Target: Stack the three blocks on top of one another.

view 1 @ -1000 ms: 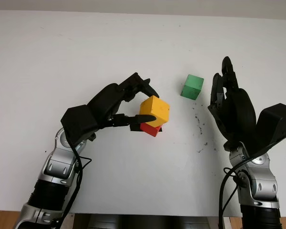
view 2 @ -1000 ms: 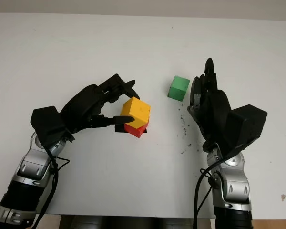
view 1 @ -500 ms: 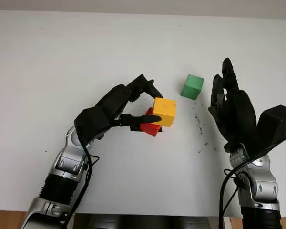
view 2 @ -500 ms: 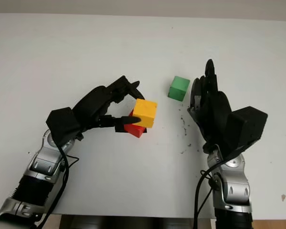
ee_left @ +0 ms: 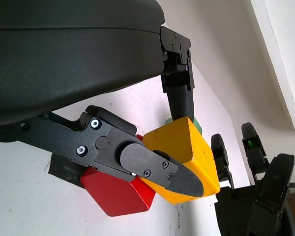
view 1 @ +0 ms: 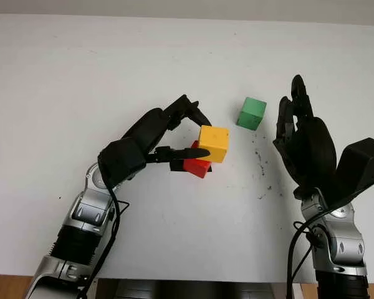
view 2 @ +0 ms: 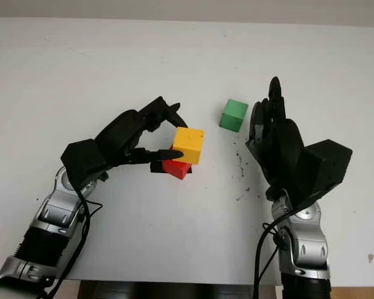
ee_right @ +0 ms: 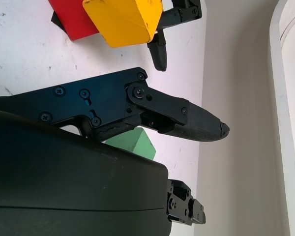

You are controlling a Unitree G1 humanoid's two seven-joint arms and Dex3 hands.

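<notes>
Fingers [view 1: 193, 152] of your left hand [view 1: 151, 138] pinch the yellow block [view 1: 213, 143] over the red block [view 1: 196, 166] to seat it squarely, your right hand [view 1: 305, 146] waits open beside the green block [view 1: 252, 113].
</notes>
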